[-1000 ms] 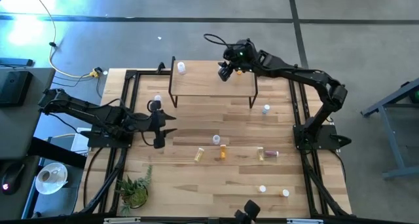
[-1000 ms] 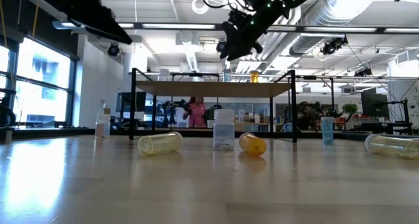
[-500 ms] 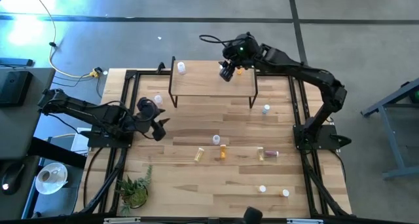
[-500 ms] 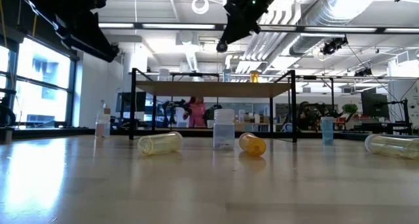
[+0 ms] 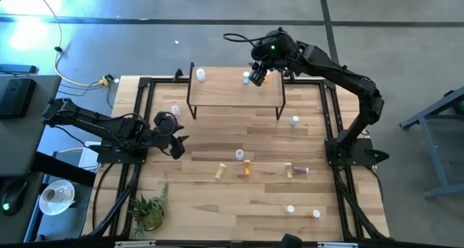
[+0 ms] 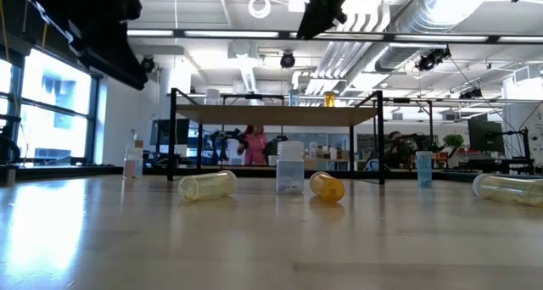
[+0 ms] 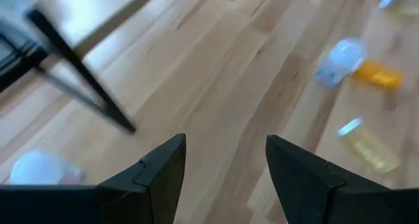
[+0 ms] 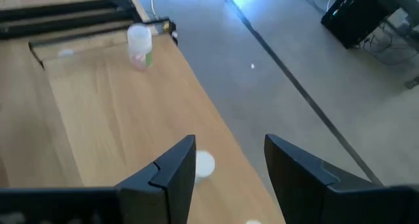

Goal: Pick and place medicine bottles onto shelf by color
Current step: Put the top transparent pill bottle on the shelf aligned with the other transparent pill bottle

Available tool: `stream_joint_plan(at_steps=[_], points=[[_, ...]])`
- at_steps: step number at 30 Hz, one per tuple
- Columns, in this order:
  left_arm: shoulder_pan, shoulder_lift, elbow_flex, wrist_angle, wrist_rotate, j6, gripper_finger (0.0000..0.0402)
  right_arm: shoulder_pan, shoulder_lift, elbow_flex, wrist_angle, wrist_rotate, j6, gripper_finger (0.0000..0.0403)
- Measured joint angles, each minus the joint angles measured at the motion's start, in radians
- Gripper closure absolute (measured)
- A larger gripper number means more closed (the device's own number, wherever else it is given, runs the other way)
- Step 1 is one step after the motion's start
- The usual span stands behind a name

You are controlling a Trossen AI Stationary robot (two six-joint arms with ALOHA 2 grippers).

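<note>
Two grippers are seen empty, fingers parted; the right gripper (image 5: 251, 78) is held above the shelf (image 5: 232, 96); the left gripper (image 5: 176, 141) hovers beside it; medicine bottles (image 5: 243, 163) lie mid-table.

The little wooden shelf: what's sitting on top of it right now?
On the shelf: a white-capped bottle at its left end and an amber bottle near its right end. The right claw hangs above, covering part of the board there.
</note>
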Motion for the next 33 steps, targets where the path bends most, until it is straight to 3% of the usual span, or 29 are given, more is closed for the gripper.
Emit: stream_joint_plan(at_steps=[4, 10, 20, 33], points=[[0.025, 0.002, 0.0, -0.144, -0.075, -0.158, 0.02, 0.0, 0.0, 0.004, -0.041, 0.0, 0.003, 0.023], [0.092, 0.002, 0.0, -0.284, -0.086, -0.343, 0.02, 0.0, 0.0, 0.004, -0.058, 0.0, 0.003, 0.023], [0.247, 0.002, 0.0, -0.309, -0.048, -0.298, 0.0198, 0.0, 0.0, 0.004, -0.06, 0.0, 0.003, 0.023], [0.49, 0.002, 0.0, -0.303, 0.022, -0.246, 0.0163, 0.0, 0.0, 0.004, -0.062, 0.0, -0.004, 0.023]])
